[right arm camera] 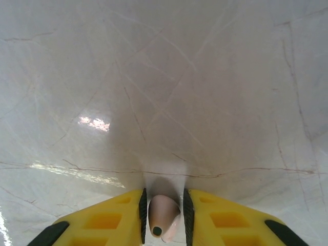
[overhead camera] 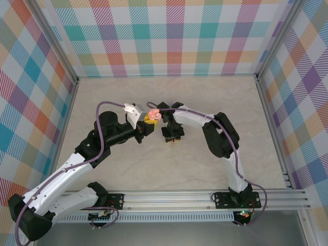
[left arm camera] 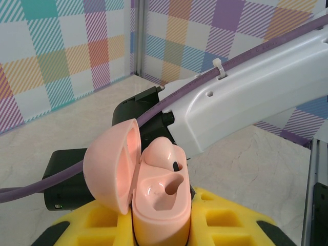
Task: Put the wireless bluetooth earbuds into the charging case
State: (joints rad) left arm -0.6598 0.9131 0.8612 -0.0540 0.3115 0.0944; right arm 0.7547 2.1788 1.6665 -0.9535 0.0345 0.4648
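Grips the pink charging case [left arm camera: 159,218] in the left gripper [overhead camera: 149,122], jaws pressed against its sides, lid swung open toward 9 o'clock. Keeps one pale pink earbud [left arm camera: 160,156] seated in the well at 12 o'clock. Closes the right gripper on a second pale pink earbud [right arm camera: 163,214], jaws not yet tight on it, on the tabletop [right arm camera: 164,77].

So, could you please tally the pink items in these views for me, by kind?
Case: 1
Earbuds: 2 (one seated in the case, one on the table)
Total: 3
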